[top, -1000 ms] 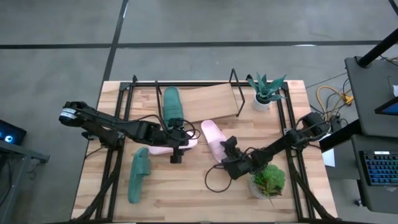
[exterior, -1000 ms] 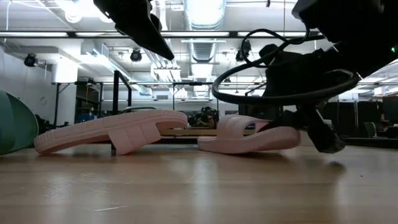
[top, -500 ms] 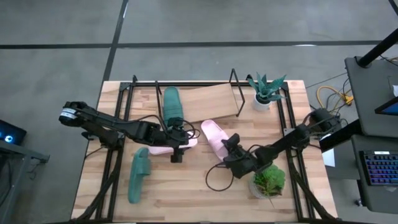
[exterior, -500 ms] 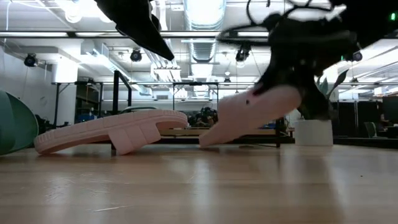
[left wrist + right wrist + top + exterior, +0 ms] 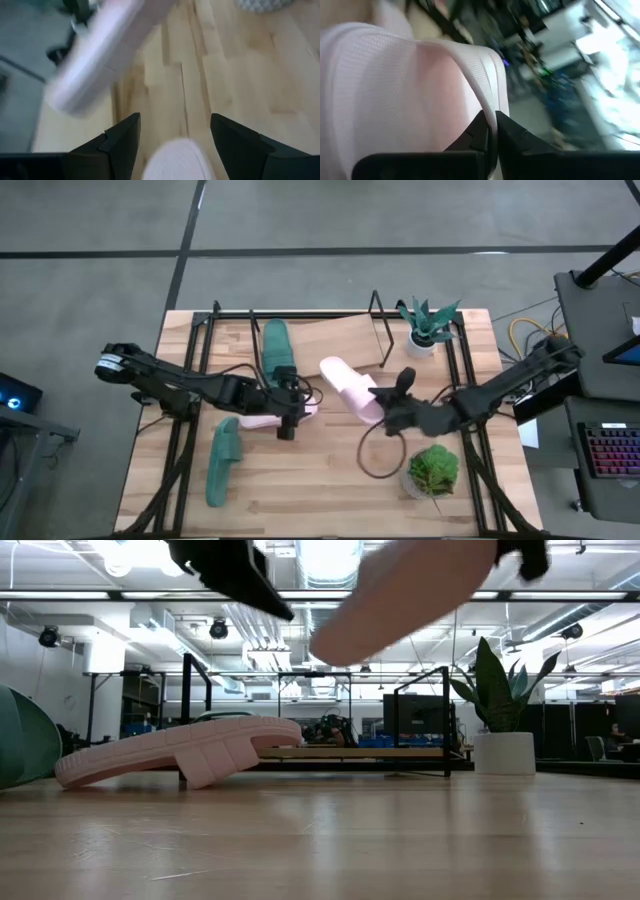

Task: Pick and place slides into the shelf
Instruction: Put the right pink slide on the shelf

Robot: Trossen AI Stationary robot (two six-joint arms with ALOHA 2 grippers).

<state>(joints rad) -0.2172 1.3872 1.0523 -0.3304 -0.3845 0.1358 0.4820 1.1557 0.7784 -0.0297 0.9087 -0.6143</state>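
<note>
One pale pink slide (image 5: 345,385) hangs above the table's middle with my right gripper (image 5: 385,412) shut on it; the low view shows this slide (image 5: 400,590) high up. A second pink slide (image 5: 262,418) lies on the table left of centre, and in the low view (image 5: 180,752) one of its ends is raised. My left gripper (image 5: 288,408) hovers open above it, its fingers (image 5: 122,142) on either side of the slide's end (image 5: 177,160). One teal slide (image 5: 277,348) rests on the shelf's wooden board (image 5: 335,340). Another teal slide (image 5: 222,462) lies near the table's front left. My right gripper pinches the lifted pink slide by its rim (image 5: 492,112) at the end nearest the gripper, between its two shut fingers (image 5: 479,137). It comes at the slide from the table's right side. The slide is clear of the table and tilted, its free end (image 5: 335,640) lower.
A potted plant (image 5: 430,325) stands at the far right beside the shelf's wire end. Another plant (image 5: 432,470) stands near the front right, with a cable loop (image 5: 380,455) of the right arm beside it. Black arm-mount frames (image 5: 190,430) run along both table sides.
My right gripper has risen, taking the pink slide along. The slide lay flat on the table, then tipped with one end up, and now hangs clear and tilted.
</note>
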